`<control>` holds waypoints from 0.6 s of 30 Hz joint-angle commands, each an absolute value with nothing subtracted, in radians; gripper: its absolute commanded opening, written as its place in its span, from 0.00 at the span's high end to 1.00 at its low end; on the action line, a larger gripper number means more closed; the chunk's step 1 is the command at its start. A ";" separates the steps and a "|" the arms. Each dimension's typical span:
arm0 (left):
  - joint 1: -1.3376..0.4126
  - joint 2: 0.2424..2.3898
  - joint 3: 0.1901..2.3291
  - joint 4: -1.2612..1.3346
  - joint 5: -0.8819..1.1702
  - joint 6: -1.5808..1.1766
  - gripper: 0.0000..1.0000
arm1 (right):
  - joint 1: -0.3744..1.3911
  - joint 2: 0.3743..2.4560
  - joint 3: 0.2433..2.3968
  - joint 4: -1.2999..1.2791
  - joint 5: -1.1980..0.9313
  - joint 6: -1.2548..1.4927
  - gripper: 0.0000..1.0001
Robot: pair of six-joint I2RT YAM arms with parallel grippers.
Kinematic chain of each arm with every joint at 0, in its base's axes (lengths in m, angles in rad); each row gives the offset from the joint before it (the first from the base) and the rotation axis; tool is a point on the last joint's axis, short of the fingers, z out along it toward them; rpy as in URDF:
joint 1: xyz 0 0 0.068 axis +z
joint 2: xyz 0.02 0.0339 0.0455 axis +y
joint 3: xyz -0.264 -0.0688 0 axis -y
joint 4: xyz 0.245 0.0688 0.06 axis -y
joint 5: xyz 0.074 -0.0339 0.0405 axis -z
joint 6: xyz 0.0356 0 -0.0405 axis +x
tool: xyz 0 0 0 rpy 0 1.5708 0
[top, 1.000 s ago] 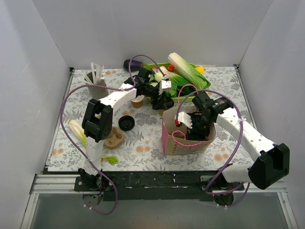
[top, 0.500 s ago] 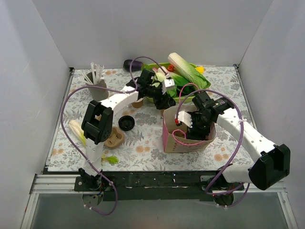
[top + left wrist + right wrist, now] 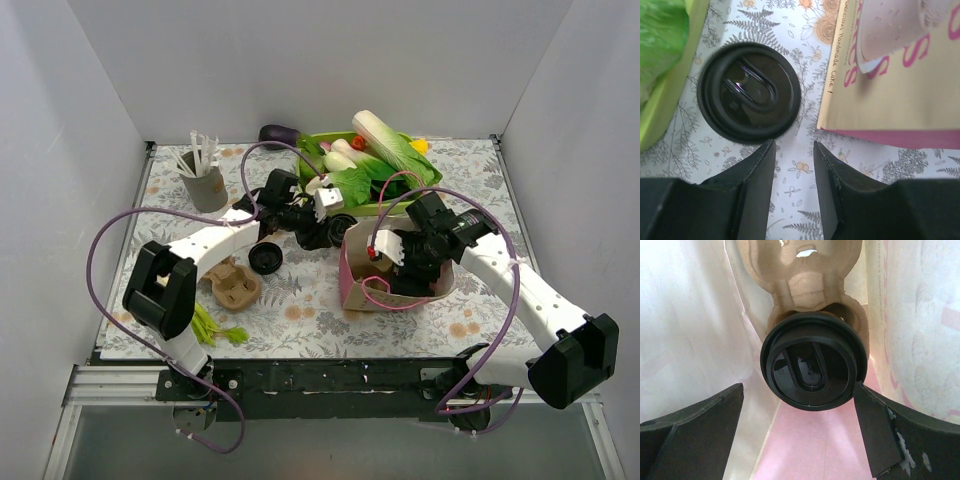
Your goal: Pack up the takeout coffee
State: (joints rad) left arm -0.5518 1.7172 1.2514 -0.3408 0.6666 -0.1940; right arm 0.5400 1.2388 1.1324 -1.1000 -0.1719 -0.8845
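White walls [image 3: 100,80] seen on three sides. Floral table cover [image 3: 300,300] spread over whole surface. Paper bag [image 3: 400,302] stood right of centre. Right gripper [image 3: 797,386] seen inside bag, jaws spread wide, nothing pinched. Lidded cup [image 3: 812,367] seated in pulp tray [image 3: 800,280] between them. Second lidded cup [image 3: 749,92] stood on cover at centre, between green tray [image 3: 662,115] and bag. Left gripper [image 3: 794,147] placed just beside it, jaws narrowly parted, nothing held.

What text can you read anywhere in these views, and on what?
"Handmade Cake": small print on the paper bag, left wrist view.
Large pink letters on the same bag: cut off, unreadable.
Any embossing on the black lid: too small to read.
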 commanded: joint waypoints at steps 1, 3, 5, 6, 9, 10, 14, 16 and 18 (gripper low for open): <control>-0.554 1.612 1.187 -0.336 0.658 -0.175 0.64 | 0.545 1.218 1.138 -1.121 -0.279 -0.862 0.02; -0.554 1.589 1.166 -0.325 0.670 -0.192 0.59 | 0.549 1.215 1.121 -1.105 -0.269 -0.836 0.02; -0.554 1.574 1.154 -0.289 0.663 -0.216 0.48 | 0.548 1.229 1.111 -1.091 -0.171 -0.789 0.02; -0.552 1.568 1.146 -0.276 0.657 -0.236 0.38 | 0.548 1.235 1.111 -1.092 -0.140 -0.772 0.02; -0.552 1.559 1.143 -0.219 0.612 -0.248 0.30 | 0.543 1.226 1.097 -1.095 -0.068 -0.753 0.02; -0.552 1.562 1.155 -0.212 0.601 -0.247 0.29 | 0.545 1.221 1.080 -1.092 -0.052 -0.749 0.02; -0.552 1.566 1.203 -0.207 0.591 -0.265 0.27 | 0.545 1.184 1.087 -1.107 -0.055 -0.747 0.02; -0.548 1.531 1.221 -0.206 0.661 -0.306 0.26 | 0.545 1.166 1.098 -1.103 -0.096 -0.749 0.02; -0.542 1.499 1.227 -0.175 0.748 -0.359 0.26 | 0.546 1.140 1.097 -1.089 -0.121 -0.742 0.02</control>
